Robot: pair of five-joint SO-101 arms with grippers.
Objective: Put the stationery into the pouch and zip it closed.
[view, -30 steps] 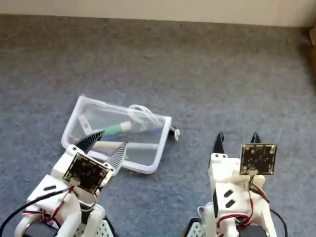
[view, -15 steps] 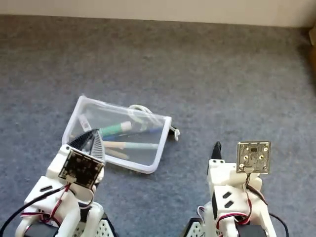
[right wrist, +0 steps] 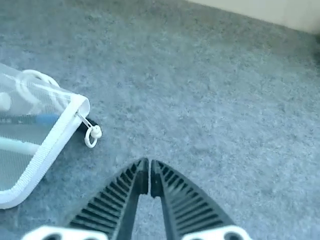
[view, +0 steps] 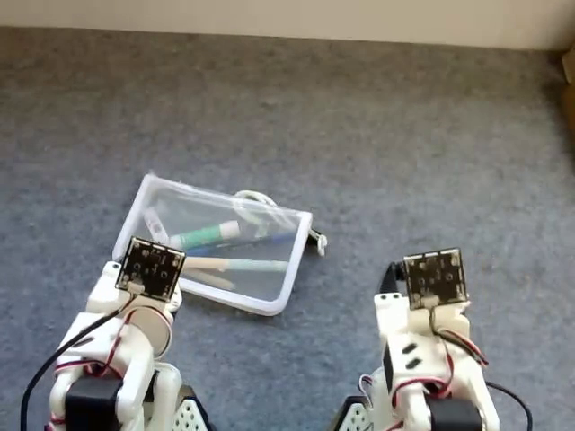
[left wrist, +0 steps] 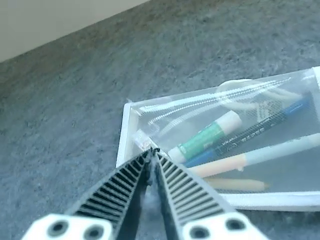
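A clear mesh pouch (view: 216,242) with white edging lies flat on the grey carpet. Inside it I see a green-and-white glue stick (left wrist: 205,138), a blue pen (left wrist: 250,135) and pale pencils (left wrist: 260,156). Its zip pull with a white ring (right wrist: 92,135) sticks out at the corner nearest the right arm. My left gripper (left wrist: 150,154) is shut with nothing in it, its tips well above the pouch's near corner. My right gripper (right wrist: 149,164) is shut and empty over bare carpet, a short way from the zip pull. From above, both arms sit at the near edge.
Grey carpet (view: 377,135) stretches around the pouch, with a pale wall strip (view: 287,18) along the far edge. The left arm's wrist camera board (view: 151,268) overlaps the pouch's near edge from above. The right arm's board (view: 435,278) stands apart from it.
Both grippers have gone from open to shut and both arms have come down a little. The pouch has not moved.
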